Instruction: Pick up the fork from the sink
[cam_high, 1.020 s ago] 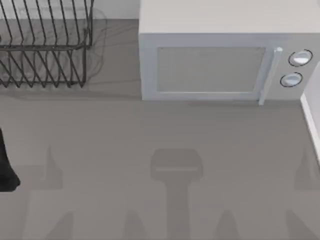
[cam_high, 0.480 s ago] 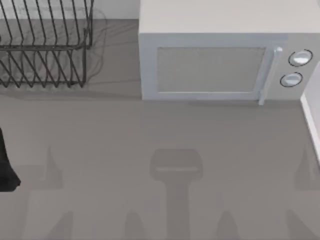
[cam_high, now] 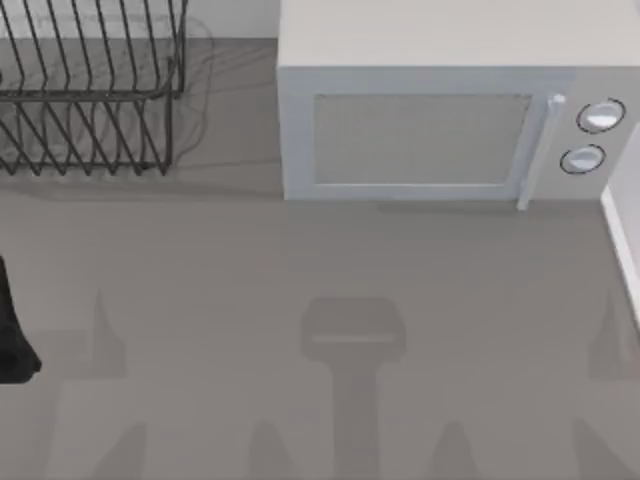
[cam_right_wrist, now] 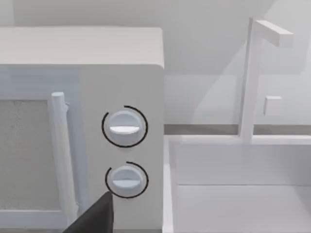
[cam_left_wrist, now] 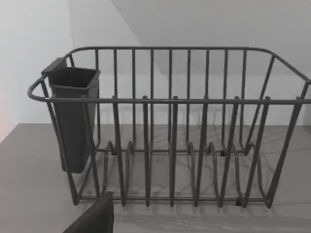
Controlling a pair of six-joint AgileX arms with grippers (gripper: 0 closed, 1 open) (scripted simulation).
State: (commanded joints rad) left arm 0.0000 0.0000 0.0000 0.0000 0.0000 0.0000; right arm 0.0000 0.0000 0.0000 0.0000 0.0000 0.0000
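**Both arms low at the table's near edge, facing rack and sink**

The left arm (cam_high: pixel 12 330) sits at the table's (cam_high: pixel 300 260) left edge. A dark tip of the left gripper (cam_left_wrist: pixel 95 218) faces the wire dish rack (cam_left_wrist: pixel 170 126), which has a dark cutlery cup (cam_left_wrist: pixel 73 116) hung on one end. The right gripper (cam_right_wrist: pixel 95 216) faces the microwave (cam_right_wrist: pixel 82 121) knobs, with the white sink (cam_right_wrist: pixel 233 141) and its tap (cam_right_wrist: pixel 250 77) just beside. I cannot tell whether either gripper is open or closed, nor where the fork lies
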